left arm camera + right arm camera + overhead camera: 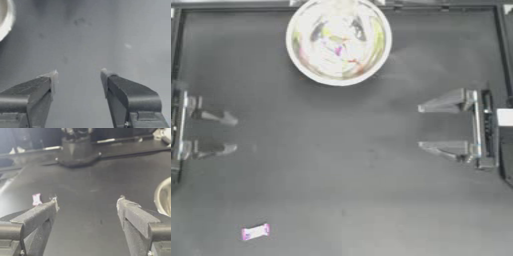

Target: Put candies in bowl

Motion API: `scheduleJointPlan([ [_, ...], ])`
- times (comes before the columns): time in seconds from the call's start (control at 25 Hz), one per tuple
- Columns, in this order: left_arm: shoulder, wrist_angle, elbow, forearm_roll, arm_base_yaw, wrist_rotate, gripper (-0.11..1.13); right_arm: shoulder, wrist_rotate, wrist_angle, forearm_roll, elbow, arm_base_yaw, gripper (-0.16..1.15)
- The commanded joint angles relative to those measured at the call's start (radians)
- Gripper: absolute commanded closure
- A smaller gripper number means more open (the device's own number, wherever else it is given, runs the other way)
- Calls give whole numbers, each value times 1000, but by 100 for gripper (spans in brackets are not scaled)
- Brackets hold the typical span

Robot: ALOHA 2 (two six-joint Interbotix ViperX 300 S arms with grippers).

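The bowl (338, 42) is being seen at the far middle edge of the dark bench (338, 175), and coloured spots of yellow-green and pink are being shown on its shiny inside; how many candies are lying in it cannot be told because of the reflections. One pink-purple candy (255, 232) is lying alone on the bench near the front left corner, well apart from the bowl and from both arms. The left claw (230, 134) is being held at the left edge of the bench, with its jaws spread and nothing between them; in its wrist view only bare bench is being seen between the fingertips (53, 76), and a part of the bowl's pale rim (7, 22) is showing at one side. The right claw (428, 126) is being held at the right side of the bench, also spread wide and gripping nothing. In the right wrist view the pink-purple candy (36, 199) is being seen farther off across the bench, just beside one jaw, and the bowl's rim (160, 198) is showing beside the other.
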Motion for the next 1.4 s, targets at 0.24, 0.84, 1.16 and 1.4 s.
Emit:
scheduleJointPlan([
  [0.24, 55, 114, -32, 0, -75, -103, 13, 41, -2, -21, 11, -32, 2, -2],
  [0.84, 383, 110, -140, 380, -400, -574, 11, 54, 2, -38, 11, -32, -9, -2],
  [1.16, 526, 138, -213, 468, -506, -761, 11, 54, 2, -44, 11, -31, -9, -2],
  [1.4, 650, 169, -285, 463, -560, -827, 11, 54, 0, -48, 8, -29, -9, -2],
])
